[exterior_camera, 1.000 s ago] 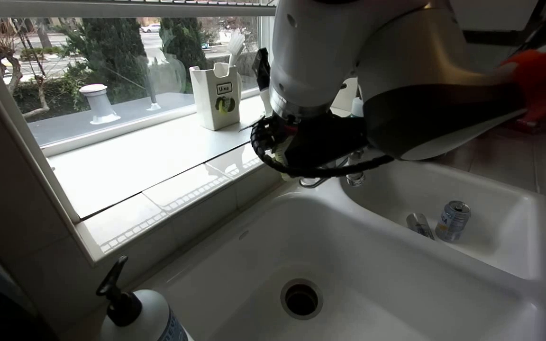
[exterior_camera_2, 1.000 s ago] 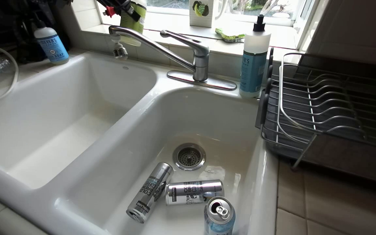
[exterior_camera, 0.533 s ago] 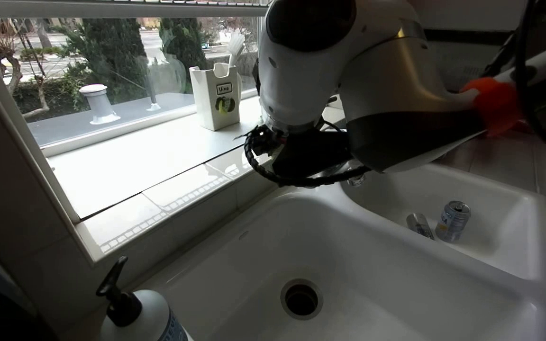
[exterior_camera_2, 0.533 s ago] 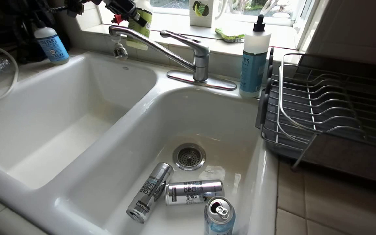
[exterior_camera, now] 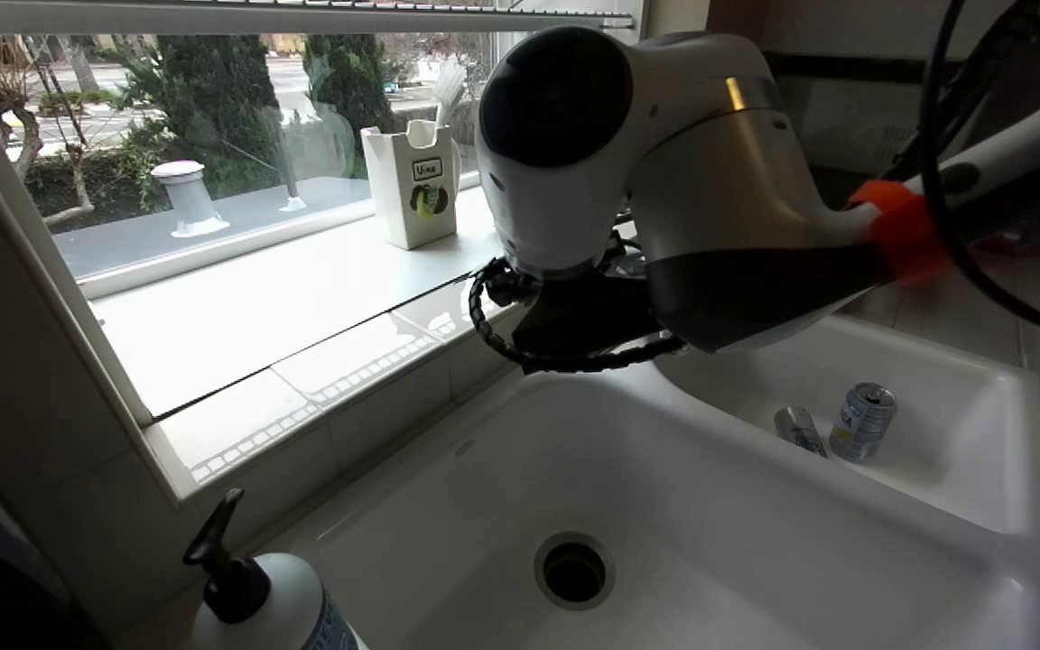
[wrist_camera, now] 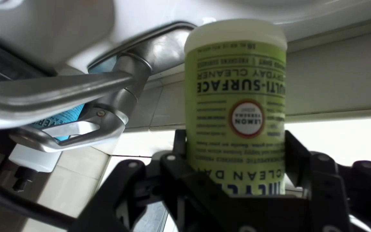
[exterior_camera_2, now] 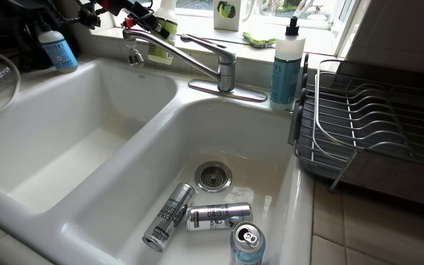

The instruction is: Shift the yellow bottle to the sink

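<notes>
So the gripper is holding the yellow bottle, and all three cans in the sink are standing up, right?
Not quite: in an exterior view, only the rightmost can in the sink stands; the leftmost can and the middle can lie on their sides. The gripper does hold the yellow bottle.

In an exterior view, you have cleaner bottle (exterior_camera_2: 169, 25) behind tap (exterior_camera_2: 226, 70), cans (exterior_camera_2: 219, 216) in sink (exterior_camera_2: 123, 160), rack (exterior_camera_2: 364, 123) at its right edge

The yellow bottle (wrist_camera: 235, 106) hangs nearly upright, apparently over the back of the sink (exterior_camera_2: 122, 160).
</notes>
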`<state>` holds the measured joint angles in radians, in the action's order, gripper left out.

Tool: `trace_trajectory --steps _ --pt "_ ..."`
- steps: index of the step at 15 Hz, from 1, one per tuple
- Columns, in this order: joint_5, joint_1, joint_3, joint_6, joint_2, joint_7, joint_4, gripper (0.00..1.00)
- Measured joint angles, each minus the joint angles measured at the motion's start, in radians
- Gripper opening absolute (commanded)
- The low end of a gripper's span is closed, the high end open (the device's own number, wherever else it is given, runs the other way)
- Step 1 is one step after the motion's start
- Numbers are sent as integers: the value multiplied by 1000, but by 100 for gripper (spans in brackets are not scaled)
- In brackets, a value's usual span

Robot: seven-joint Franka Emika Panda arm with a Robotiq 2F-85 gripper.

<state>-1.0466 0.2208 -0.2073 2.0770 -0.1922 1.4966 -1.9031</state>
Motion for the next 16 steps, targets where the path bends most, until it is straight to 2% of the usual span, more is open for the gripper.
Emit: trace_trajectory --steps 16 --pt "-38 2 34 0 -93 21 66 45"
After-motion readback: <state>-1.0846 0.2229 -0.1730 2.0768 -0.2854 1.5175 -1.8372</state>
